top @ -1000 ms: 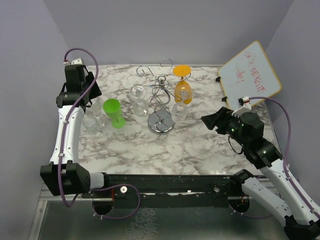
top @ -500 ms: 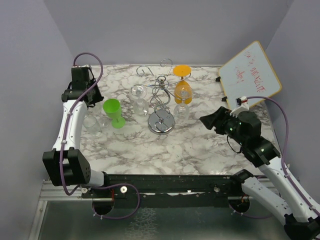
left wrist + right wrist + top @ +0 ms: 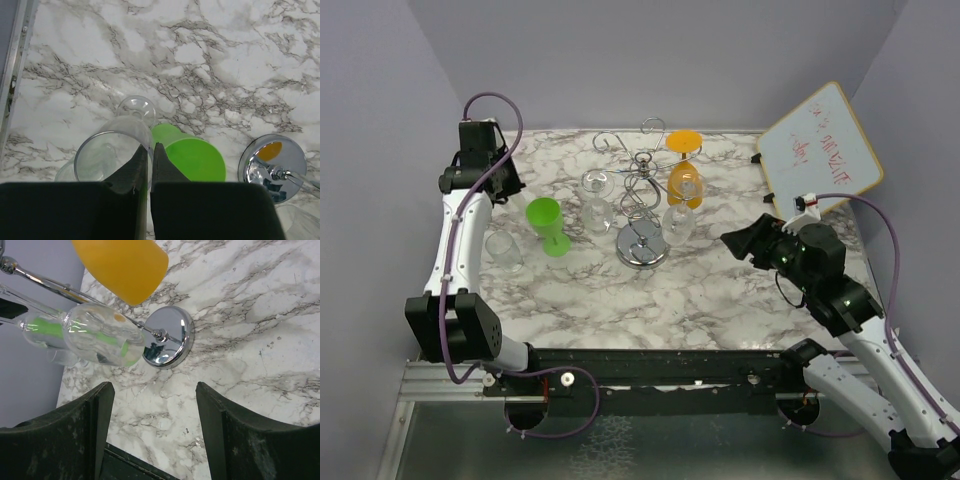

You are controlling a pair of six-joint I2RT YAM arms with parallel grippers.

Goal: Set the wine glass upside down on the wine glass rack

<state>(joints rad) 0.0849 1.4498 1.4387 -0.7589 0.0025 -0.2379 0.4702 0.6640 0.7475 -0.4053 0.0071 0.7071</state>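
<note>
A clear wine glass (image 3: 503, 248) stands upright at the table's left, beside a green one (image 3: 546, 222). My left gripper (image 3: 503, 185) is above and behind them. In the left wrist view its jaws (image 3: 150, 150) are shut on the clear glass's rim (image 3: 112, 150); the green glass (image 3: 192, 157) lies below. The chrome wine glass rack (image 3: 640, 185) stands mid-table on its mirrored base (image 3: 642, 246). An orange glass (image 3: 685, 182) and a clear glass (image 3: 678, 222) hang from it upside down. My right gripper (image 3: 732, 243) is open and empty right of the rack.
Another clear glass (image 3: 597, 195) hangs upside down from the rack's left side. A small whiteboard (image 3: 823, 145) leans at the back right. In the right wrist view the rack base (image 3: 170, 337), hanging clear glass (image 3: 100, 332) and orange glass (image 3: 122, 265) lie ahead of my open gripper (image 3: 153, 390).
My left gripper's jaws have closed from about half open, and the left arm has shifted a little toward the back. The clear glass in my left gripper has moved; the other glasses and the right arm have stayed put.
</note>
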